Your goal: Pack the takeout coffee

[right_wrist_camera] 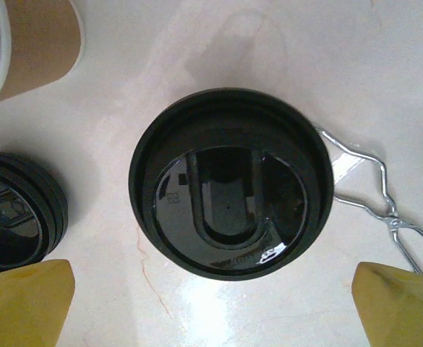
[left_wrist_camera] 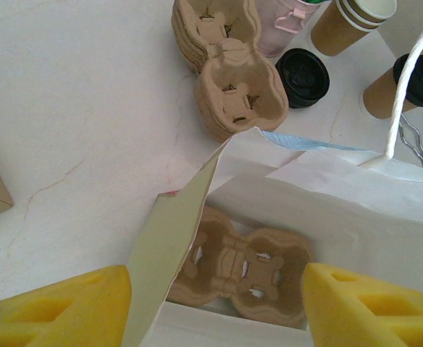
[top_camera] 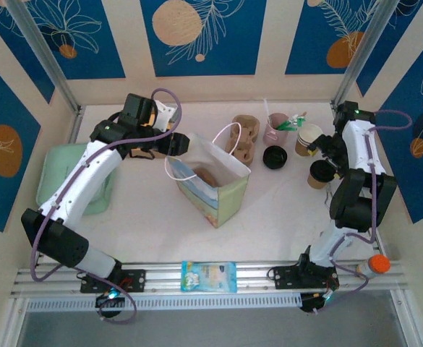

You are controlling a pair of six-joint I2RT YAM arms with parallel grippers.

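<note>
The takeout coffee [right_wrist_camera: 229,191], a brown paper cup with a black lid, stands at the right of the table [top_camera: 318,176]. My right gripper [right_wrist_camera: 211,311] hangs open straight above the coffee [left_wrist_camera: 406,83], its yellow fingertips [right_wrist_camera: 23,303] wide to either side of the lid and clear of it. A white paper bag [top_camera: 215,184] stands open mid-table with a brown cup carrier [left_wrist_camera: 244,271] on its bottom. Over the bag's left rim, my left gripper [left_wrist_camera: 215,318] is open. The bag's side wall [left_wrist_camera: 168,253] rises between its fingers, close to the left one.
Behind the bag are a stack of cup carriers [top_camera: 244,137], spare black lids [top_camera: 275,157], a pink cup of utensils [top_camera: 276,129] and lidless cups [top_camera: 309,139]. A wire clip [right_wrist_camera: 370,195] lies beside the coffee. A green tray [top_camera: 74,177] sits left, a blue packet [top_camera: 209,276] on the near rail.
</note>
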